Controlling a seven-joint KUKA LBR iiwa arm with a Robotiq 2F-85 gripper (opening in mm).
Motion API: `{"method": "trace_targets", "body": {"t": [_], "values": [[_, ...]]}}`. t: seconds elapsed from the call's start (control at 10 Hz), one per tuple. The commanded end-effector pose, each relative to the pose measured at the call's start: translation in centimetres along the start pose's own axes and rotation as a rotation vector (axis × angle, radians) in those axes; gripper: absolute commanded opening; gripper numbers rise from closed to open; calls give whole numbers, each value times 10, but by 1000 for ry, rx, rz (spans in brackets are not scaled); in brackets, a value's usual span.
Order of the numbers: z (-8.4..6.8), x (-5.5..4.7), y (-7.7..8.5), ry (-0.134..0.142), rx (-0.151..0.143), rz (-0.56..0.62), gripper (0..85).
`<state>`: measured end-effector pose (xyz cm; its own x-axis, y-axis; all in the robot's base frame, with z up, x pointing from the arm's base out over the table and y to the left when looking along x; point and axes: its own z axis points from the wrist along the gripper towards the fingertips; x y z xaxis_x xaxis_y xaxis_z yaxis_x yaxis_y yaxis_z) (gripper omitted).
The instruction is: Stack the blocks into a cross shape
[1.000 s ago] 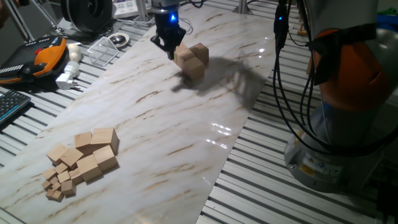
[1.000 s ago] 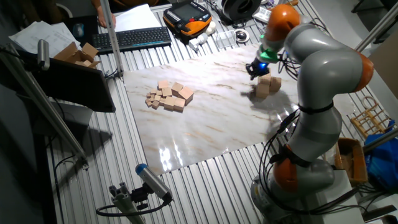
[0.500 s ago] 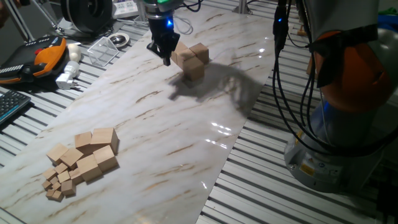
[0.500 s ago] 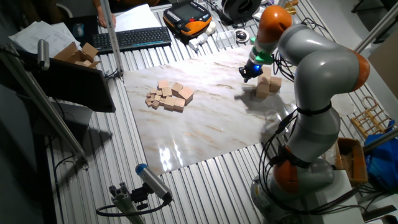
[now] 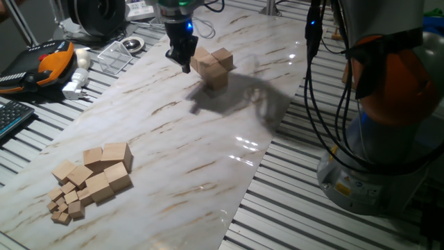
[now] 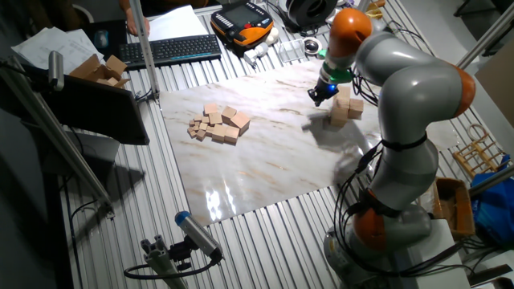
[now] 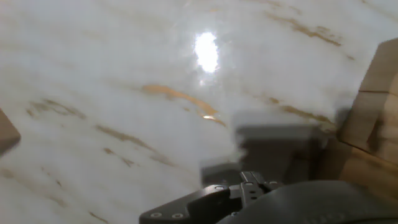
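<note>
My black pincer (image 5: 184, 64) hangs just left of the stacked light tan wooden blocks (image 5: 213, 67) near the white marbled counter (image 5: 180, 139) far edge; it's shut. Open marble toward me, except for the wooden blocks at the front left.

arm links: the arm (image 6: 418, 88) has smooth, rounded shells of light grey colour.
joints: orange rings sit between the grey links; one orange cap (image 6: 351, 24) is near the wrist, another orange band (image 6: 377, 226) is low near the base.
base: the base (image 5: 361, 184) is a grey round foot with a small yellow label.
cables: black cables (image 5: 320, 83) hang along the side of the arm.
lights: a blue light (image 5: 311, 20) glows on the cable part; a green and blue light is at the wrist.
gripper: the gripper (image 5: 182, 55) is black, small and dark; the hand view shows grey-black metal with small screws.
</note>
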<state>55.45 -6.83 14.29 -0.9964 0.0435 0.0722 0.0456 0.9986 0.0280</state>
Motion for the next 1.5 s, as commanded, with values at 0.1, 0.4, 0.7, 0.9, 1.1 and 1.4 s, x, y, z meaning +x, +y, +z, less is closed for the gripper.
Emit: {"method": "trace_targets", "body": {"t": [0.1,0.4,0.7,0.9,1.1,1.4], "values": [[0,0,0,-5,52,-301,0],[0,0,0,-13,-1,-315,0],[0,0,0,34,-49,-212,0],[-8,-5,56,64,-13,-88,0],[-6,-7,96,76,-5,-14,0],[13,-8,116,60,-8,73,0]]}}
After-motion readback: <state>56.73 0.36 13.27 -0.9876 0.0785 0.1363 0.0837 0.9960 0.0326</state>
